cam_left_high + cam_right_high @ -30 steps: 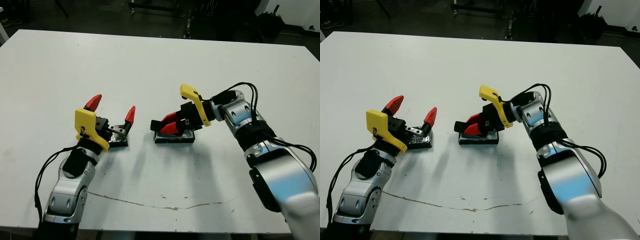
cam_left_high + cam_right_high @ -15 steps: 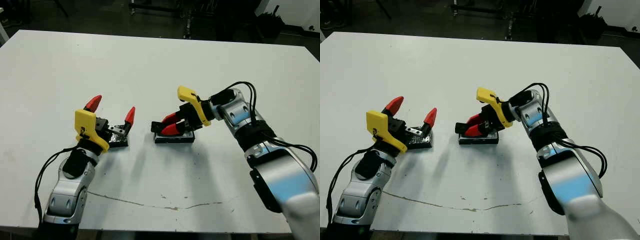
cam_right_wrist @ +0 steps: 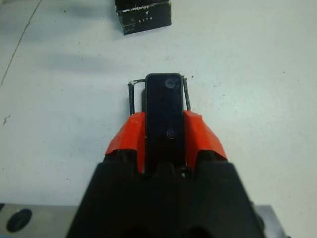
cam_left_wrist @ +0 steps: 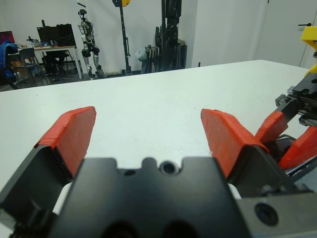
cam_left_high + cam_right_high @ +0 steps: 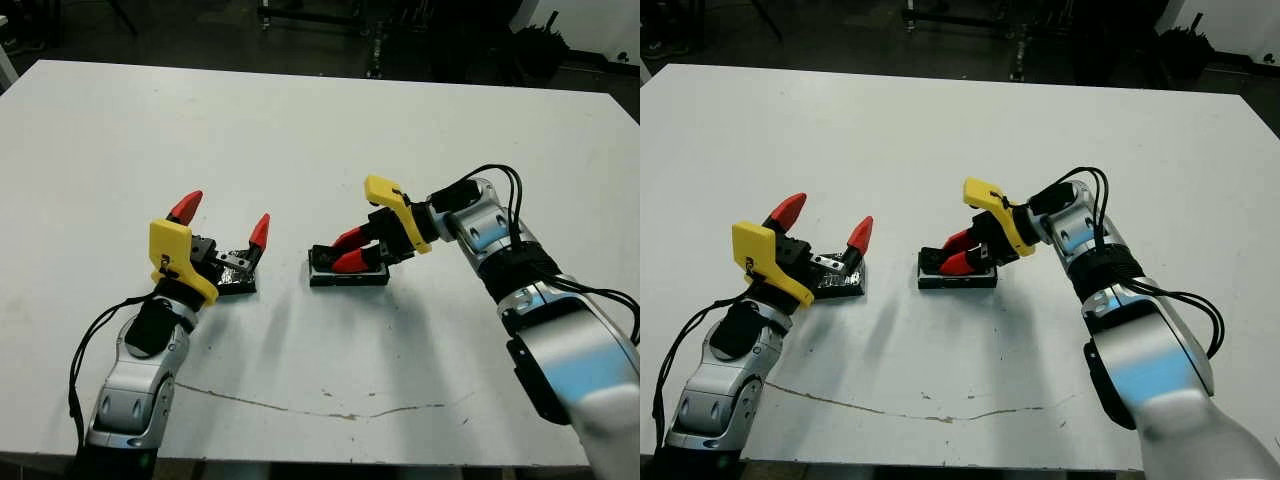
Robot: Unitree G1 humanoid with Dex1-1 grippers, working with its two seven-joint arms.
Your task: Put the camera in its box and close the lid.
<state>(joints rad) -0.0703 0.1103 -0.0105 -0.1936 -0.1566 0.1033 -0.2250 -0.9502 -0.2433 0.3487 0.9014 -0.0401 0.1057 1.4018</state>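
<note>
Reaching low across table, right pincer (image 3: 164, 134) gripping camera (image 3: 164, 106) above box (image 5: 348, 276)

White table (image 5: 300, 130) fills most of frame, top mostly bare. Thin dark crack-like line (image 5: 300, 408) runs across lower centre, near front edge. Box (image 5: 348, 275) lies flat at centre. Lid (image 5: 233, 285), glossy black, lies flat left of centre, well apart from box.
</note>
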